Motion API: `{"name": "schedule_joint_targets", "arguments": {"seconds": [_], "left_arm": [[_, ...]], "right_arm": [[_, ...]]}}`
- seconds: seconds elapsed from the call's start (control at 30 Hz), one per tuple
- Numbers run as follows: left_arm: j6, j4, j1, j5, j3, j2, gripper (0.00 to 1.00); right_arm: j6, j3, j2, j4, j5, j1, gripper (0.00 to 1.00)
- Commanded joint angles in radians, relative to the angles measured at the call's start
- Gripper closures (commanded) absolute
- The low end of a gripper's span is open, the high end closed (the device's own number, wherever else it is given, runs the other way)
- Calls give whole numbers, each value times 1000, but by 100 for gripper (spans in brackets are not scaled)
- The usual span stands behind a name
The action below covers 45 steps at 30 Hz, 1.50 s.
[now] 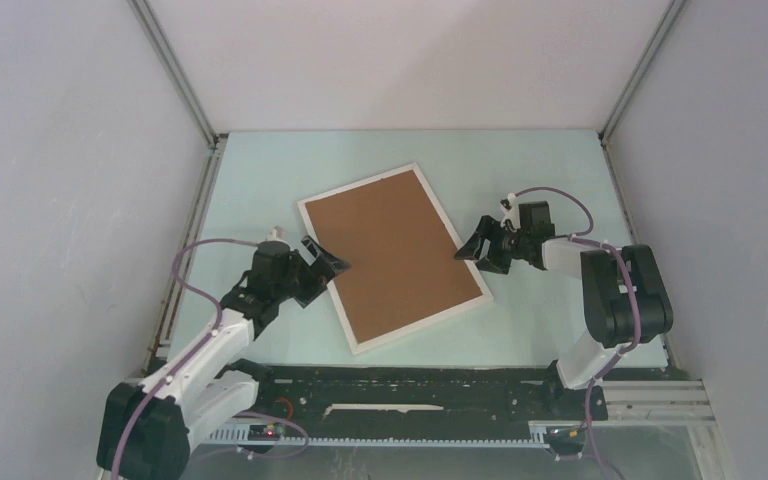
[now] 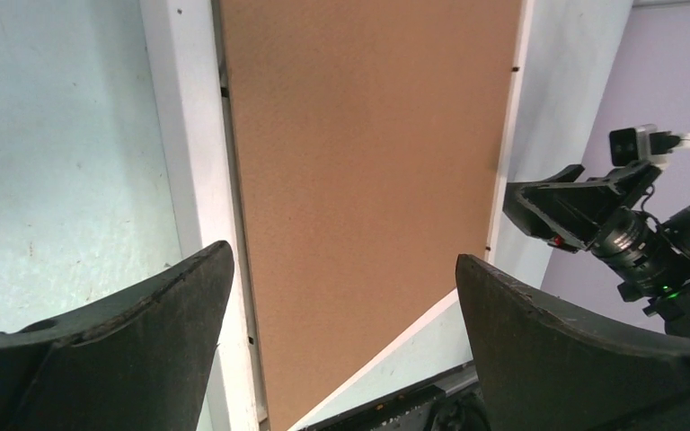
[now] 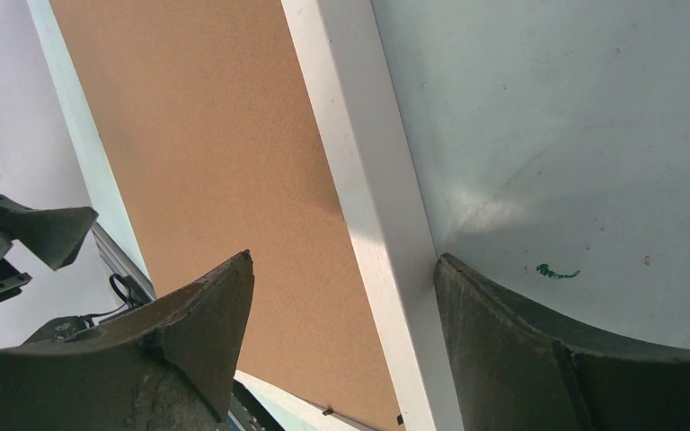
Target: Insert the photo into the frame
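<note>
The frame [image 1: 358, 185] lies flat mid-table, its thin white rim around a plain brown backing board [image 1: 395, 250]. The photo is out of view. My left gripper [image 1: 318, 264] is open at the frame's left edge. In the left wrist view its jaws [image 2: 341, 269] stand wide over the white rim [image 2: 189, 180] and the board [image 2: 368, 180]. My right gripper [image 1: 476, 250] is open at the frame's right edge. In the right wrist view its jaws [image 3: 341, 265] straddle the rim [image 3: 359, 162], one finger over the board [image 3: 207, 153] and the other against the rim's outer side.
The pale green table [image 1: 260, 180] is bounded by grey walls on three sides. A black rail [image 1: 410, 385] with the arm bases runs along the near edge. A small green mark [image 3: 557, 271] sits on the table by the right gripper.
</note>
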<state>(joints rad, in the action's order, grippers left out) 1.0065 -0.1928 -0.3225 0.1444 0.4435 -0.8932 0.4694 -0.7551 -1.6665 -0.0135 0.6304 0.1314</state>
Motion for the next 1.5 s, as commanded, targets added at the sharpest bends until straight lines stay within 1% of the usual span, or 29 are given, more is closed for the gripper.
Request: {"name": "schedule_joint_targets", "arguments": {"seconds": [0.0, 0.43, 0.57, 0.7, 0.83, 1.0, 1.1, 1.2, 1.33, 1.47], "left_arm": [[59, 72, 7, 71, 5, -69, 0], [62, 157, -38, 70, 19, -251, 0], [70, 238, -39, 126, 30, -285, 0], [80, 302, -43, 175, 43, -245, 0], [88, 346, -55, 207, 66, -156, 4], [125, 353, -64, 214, 87, -88, 5], [133, 351, -64, 213, 90, -77, 5], [146, 364, -64, 214, 86, -79, 5], [191, 439, -65, 232, 80, -83, 5], [246, 530, -73, 244, 79, -74, 5]], "right_arm": [[-7, 17, -21, 73, 17, 22, 19], [-5, 17, -23, 69, 14, 26, 19], [-3, 17, -26, 64, 18, 30, 19], [0, 17, -23, 62, 19, 41, 19], [3, 14, -20, 64, 18, 52, 19], [2, 8, -16, 73, 11, 63, 19], [-6, 9, -7, 83, -11, 63, 18], [-15, 0, 19, 113, -67, 62, 17], [-13, -15, 42, 123, -79, 71, 17], [-12, -22, 30, 125, -77, 77, 17]]}}
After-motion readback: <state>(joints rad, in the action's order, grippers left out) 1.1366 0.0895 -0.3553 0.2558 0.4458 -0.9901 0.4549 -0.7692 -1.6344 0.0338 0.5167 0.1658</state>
